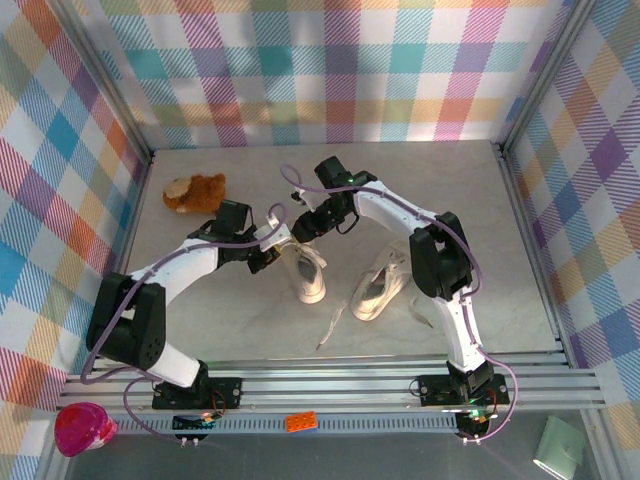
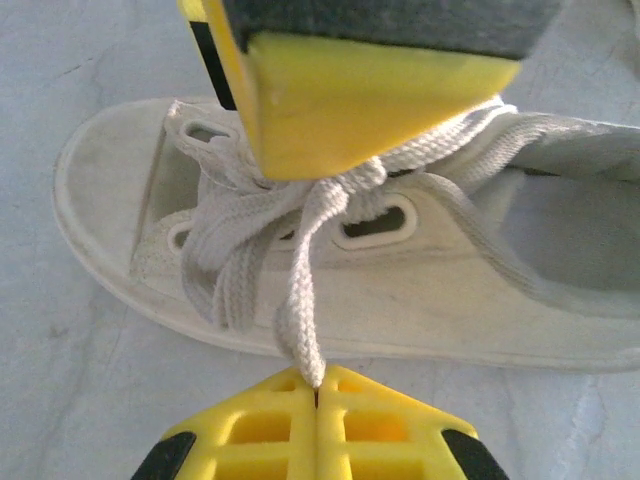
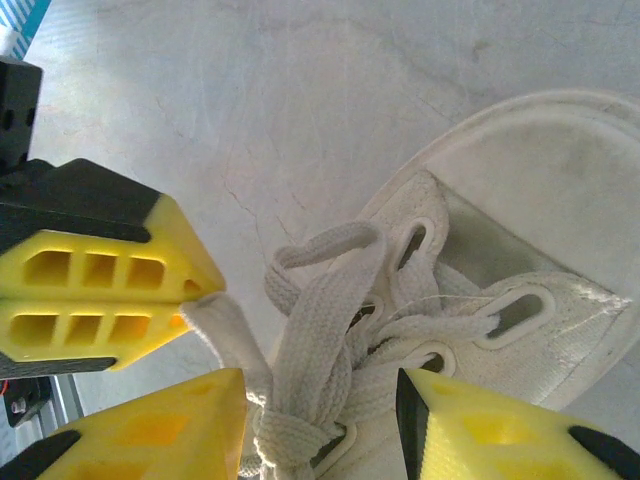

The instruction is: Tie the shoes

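Note:
Two cream canvas shoes lie mid-table: one shoe (image 1: 306, 274) under both grippers, the other shoe (image 1: 378, 288) to its right with laces trailing loose. My left gripper (image 2: 318, 386) is shut on a white lace (image 2: 300, 300) that runs up from the shoe's (image 2: 420, 300) half-made knot (image 2: 345, 185). In the right wrist view the left gripper (image 3: 195, 300) pinches that lace's end (image 3: 215, 320) beside the shoe (image 3: 540, 200). My right gripper (image 3: 320, 388) is open, its fingers (image 3: 150, 430) straddling the knotted laces (image 3: 320, 330) above the eyelets. In the top view the left gripper (image 1: 268, 252) and the right gripper (image 1: 298, 228) meet over the shoe.
A brown plush toy (image 1: 195, 192) lies at the back left. The other shoe's loose lace (image 1: 333, 325) trails toward the front edge. Plaid walls enclose the marble table (image 1: 450, 190) on three sides. A pink object (image 1: 84, 428) and an orange brick (image 1: 302, 421) sit below the front rail.

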Controlling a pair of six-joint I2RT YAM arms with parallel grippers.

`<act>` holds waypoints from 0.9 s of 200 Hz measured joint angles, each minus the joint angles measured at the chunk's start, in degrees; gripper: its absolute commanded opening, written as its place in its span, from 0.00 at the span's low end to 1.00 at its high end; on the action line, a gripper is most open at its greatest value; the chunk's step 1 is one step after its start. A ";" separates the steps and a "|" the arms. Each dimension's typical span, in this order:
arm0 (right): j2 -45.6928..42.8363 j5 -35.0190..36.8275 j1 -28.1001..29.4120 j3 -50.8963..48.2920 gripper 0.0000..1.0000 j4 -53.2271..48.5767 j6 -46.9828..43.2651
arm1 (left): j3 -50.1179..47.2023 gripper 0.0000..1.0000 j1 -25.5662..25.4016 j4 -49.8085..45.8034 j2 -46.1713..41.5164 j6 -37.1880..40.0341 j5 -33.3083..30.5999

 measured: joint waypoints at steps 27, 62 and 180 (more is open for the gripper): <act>0.00 0.02 0.11 0.00 0.44 -0.04 -0.59 | -0.13 0.00 0.00 -1.64 -1.38 -0.04 -0.22; 0.20 0.35 0.81 0.00 0.41 -0.87 -1.57 | -0.13 0.00 0.00 -3.98 -2.38 -0.44 -0.55; 0.96 3.30 1.46 -0.33 0.33 -2.16 -4.76 | -2.58 0.00 -0.15 -11.39 -9.97 -0.92 -4.44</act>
